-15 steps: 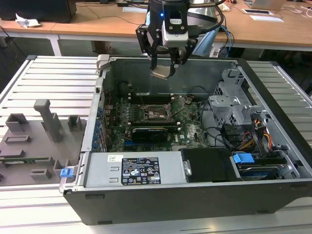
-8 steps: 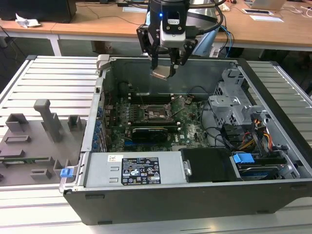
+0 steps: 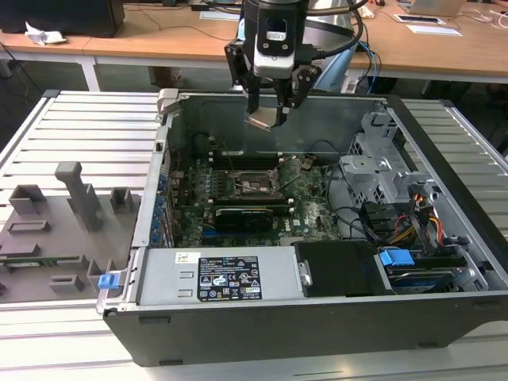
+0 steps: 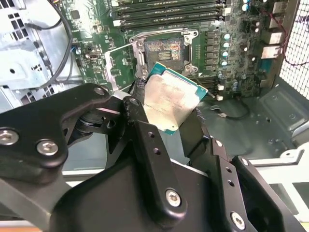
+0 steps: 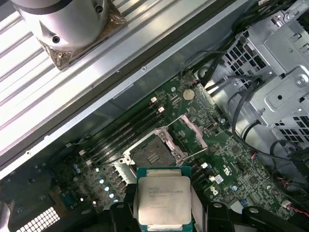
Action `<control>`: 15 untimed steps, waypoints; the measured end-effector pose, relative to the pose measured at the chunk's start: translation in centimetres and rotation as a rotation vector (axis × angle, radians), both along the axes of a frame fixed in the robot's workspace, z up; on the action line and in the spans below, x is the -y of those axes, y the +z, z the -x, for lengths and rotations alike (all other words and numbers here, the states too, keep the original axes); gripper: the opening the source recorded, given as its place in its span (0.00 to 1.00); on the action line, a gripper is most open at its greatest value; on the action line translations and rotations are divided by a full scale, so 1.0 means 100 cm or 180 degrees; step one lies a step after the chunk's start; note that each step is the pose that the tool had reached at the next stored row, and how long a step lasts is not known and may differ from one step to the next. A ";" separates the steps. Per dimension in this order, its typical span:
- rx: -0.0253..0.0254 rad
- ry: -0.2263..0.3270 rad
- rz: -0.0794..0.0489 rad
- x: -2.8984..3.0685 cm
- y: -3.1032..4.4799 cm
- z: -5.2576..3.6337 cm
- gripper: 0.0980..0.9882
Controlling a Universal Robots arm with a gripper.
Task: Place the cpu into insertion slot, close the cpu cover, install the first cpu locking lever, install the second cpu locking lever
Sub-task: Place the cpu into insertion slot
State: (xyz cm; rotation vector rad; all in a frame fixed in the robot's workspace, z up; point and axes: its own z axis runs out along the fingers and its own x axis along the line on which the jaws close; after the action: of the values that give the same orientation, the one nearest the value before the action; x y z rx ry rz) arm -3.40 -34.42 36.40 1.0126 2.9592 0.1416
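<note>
My gripper (image 3: 268, 117) hangs above the open computer case, shut on the cpu (image 3: 261, 121), a flat silver-grey square with a tan-green edge. Both wrist views show the cpu (image 4: 169, 99) (image 5: 163, 200) pinched by its sides between the black fingers (image 4: 137, 108), well above the motherboard. Below it lies the insertion slot (image 3: 252, 184) (image 4: 164, 50) (image 5: 153, 154), bare and uncovered. The cpu cover (image 4: 118, 63) (image 5: 190, 131), a thin metal frame with a square window, is swung open to one side of the slot.
A black rectangular card (image 3: 246, 216) lies just in front of the slot, and memory slots (image 5: 125, 135) run beside it. A drive cage (image 3: 381, 163) with cables stands on the exterior view's right, the power supply (image 3: 230, 278) at the front. A grey fixture tray (image 3: 55, 230) sits outside the case.
</note>
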 end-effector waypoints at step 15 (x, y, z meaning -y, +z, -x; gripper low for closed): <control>0.0000 -0.0463 0.0000 0.0000 -0.0025 0.0000 0.48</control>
State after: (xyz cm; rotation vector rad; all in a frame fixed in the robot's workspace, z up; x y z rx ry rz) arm -3.40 -34.42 36.15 1.2223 2.8719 0.1397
